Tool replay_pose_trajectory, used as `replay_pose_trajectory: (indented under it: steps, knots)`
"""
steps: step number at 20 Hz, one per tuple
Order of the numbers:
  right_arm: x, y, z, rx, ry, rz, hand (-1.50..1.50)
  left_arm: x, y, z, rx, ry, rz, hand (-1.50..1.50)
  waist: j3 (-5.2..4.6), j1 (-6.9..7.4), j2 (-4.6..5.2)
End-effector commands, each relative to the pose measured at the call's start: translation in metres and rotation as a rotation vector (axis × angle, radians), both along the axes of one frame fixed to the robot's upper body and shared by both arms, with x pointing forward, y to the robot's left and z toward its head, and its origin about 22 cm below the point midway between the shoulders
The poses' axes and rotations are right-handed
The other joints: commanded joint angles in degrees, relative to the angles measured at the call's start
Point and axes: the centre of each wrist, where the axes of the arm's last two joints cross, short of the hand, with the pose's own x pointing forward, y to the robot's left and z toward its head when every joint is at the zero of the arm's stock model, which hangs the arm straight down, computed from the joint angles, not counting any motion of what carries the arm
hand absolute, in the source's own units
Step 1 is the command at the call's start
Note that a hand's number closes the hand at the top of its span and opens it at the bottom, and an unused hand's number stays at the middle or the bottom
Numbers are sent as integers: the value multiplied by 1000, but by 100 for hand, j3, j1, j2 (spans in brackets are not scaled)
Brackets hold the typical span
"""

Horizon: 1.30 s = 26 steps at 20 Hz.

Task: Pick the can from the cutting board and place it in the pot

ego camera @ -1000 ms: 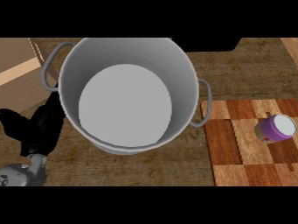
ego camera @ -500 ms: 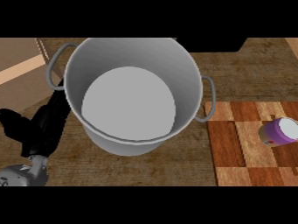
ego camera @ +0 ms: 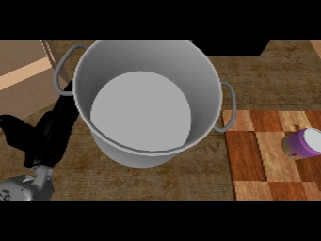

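Observation:
A tall grey pot (ego camera: 197,89) with two side handles stands in the middle of the head view, its inside bare. To its right lies a checkered wooden cutting board (ego camera: 260,160). A purple can (ego camera: 304,144) with a pale lid stands upright on that board near the right edge. My left hand (ego camera: 44,134) rests at the pot's left side, fingers spread open, one along the pot's wall and the other pointing to the upper left, holding nothing. The right hand does not show.
The counter top (ego camera: 177,181) is dark wood grain. A cardboard box fills the upper left corner. A dark block (ego camera: 232,46) sits at the back behind the pot.
The whole view has shifted slightly: the pot, board and can sit a little further right and lower than a second ago. The left hand stays beside the pot.

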Motion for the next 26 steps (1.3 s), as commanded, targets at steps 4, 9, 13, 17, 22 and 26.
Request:
replay_pose_trajectory:
  steps: [4,9,13,17,22,26]
  knots:
    - [15,4,-34,-74,153,-12,-150,6,3,2,-6,4,-8,0,4,26,8]
    - [13,13,-47,-104,150,-36,-150,5,-5,-10,4,12,-3,0,3,-39,-5]
    - [11,32,-49,-54,84,-61,-150,3,8,-9,-15,5,11,0,2,-32,-6]
    - [23,18,-77,-33,79,-43,-150,11,-5,-4,-3,11,6,0,5,-31,0]
    - [24,58,-60,-38,81,-79,-150,-7,2,0,-9,1,-2,0,3,-10,-8]
    - [39,45,-67,-74,136,-136,-150,-11,7,-7,8,-10,-11,0,3,-3,-4]
